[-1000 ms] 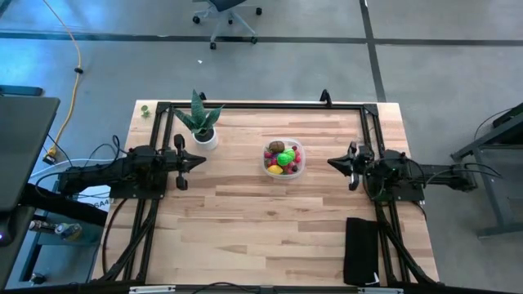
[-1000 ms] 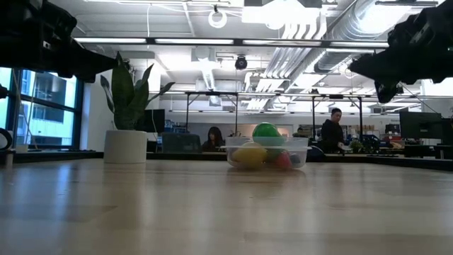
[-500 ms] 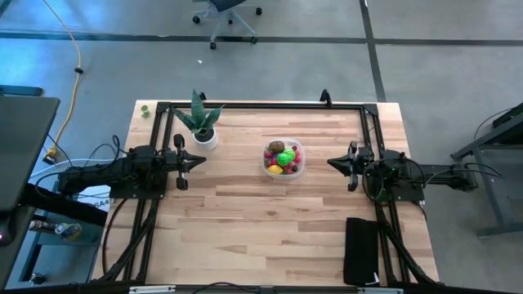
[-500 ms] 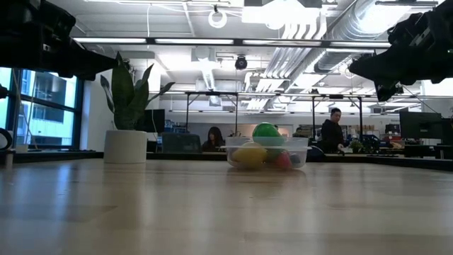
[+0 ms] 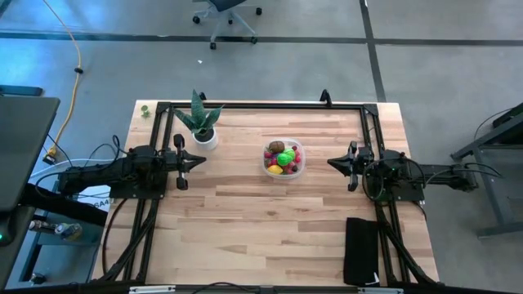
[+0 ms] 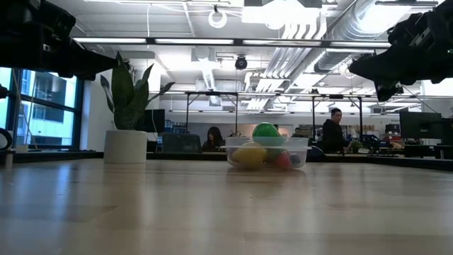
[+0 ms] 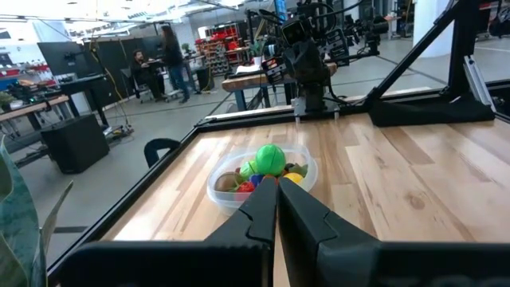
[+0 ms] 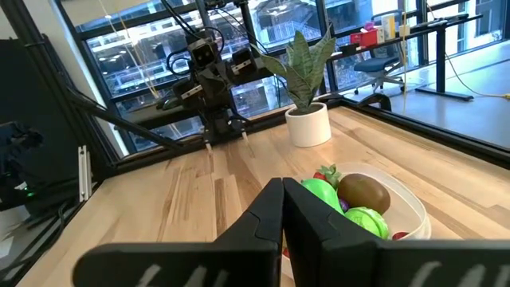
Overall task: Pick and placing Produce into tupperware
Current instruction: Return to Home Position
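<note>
The clear tupperware [image 5: 283,158] stands on the table between the arms, a little toward the far edge, with the produce [image 5: 283,157] piled inside: a bright green ball [image 7: 269,158], a brown kiwi-like piece [image 8: 363,192], a yellow one [image 6: 249,154] and red ones. My left gripper [image 5: 201,161] hangs shut at the table's left, above the top and pointing level at the tupperware, holding nothing. My right gripper [image 5: 331,162] hangs shut at the table's right, facing the tupperware the same way, also holding nothing.
A spiky green plant in a white pot [image 5: 203,124] stands at the far left, just beyond my left gripper. A black flat object [image 5: 362,251] lies at the near right. A black frame [image 5: 261,104] runs along the table's edges. People show in the room beyond.
</note>
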